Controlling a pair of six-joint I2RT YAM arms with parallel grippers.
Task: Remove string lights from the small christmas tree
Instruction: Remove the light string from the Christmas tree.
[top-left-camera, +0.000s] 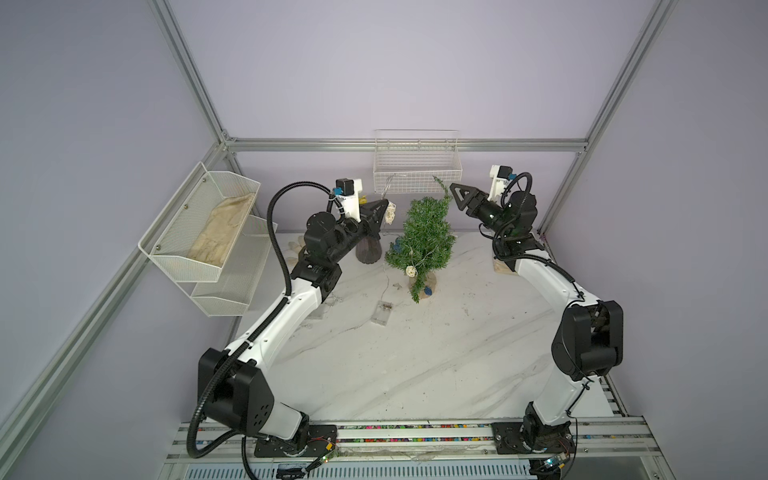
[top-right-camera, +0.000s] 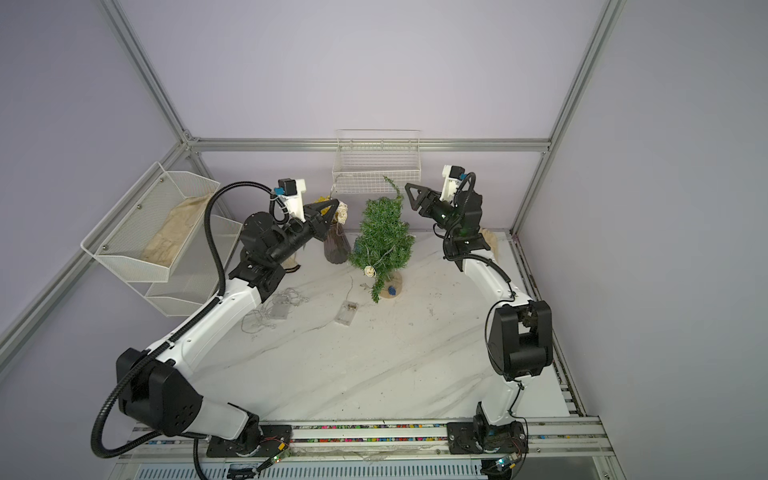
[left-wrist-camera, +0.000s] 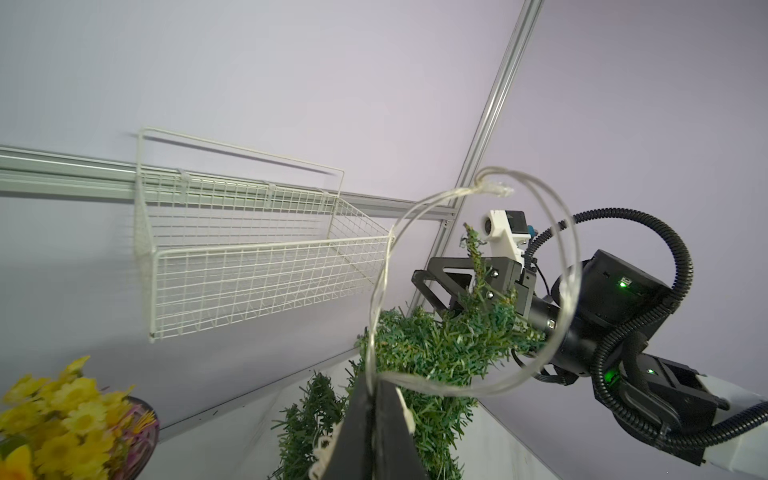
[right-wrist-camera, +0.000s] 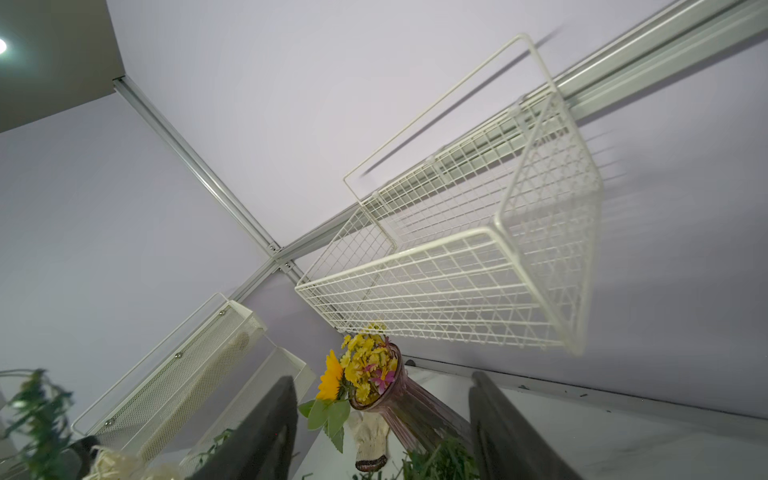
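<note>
Tension was the risk: the left hand, shut on the lights near the vase, could topple the tree, whose lower branches held strands, the battery box lying on the desk; the right hand, open and empty beside the tip, steadied nothing.

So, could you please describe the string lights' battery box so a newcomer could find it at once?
Start at the small christmas tree standing near the back of the marble table. Just in front of its base, toward the left arm, a clear plastic battery box lies flat. Unlike the second clear box beside the arm, it sits apart from the loose wire tangle.
</note>
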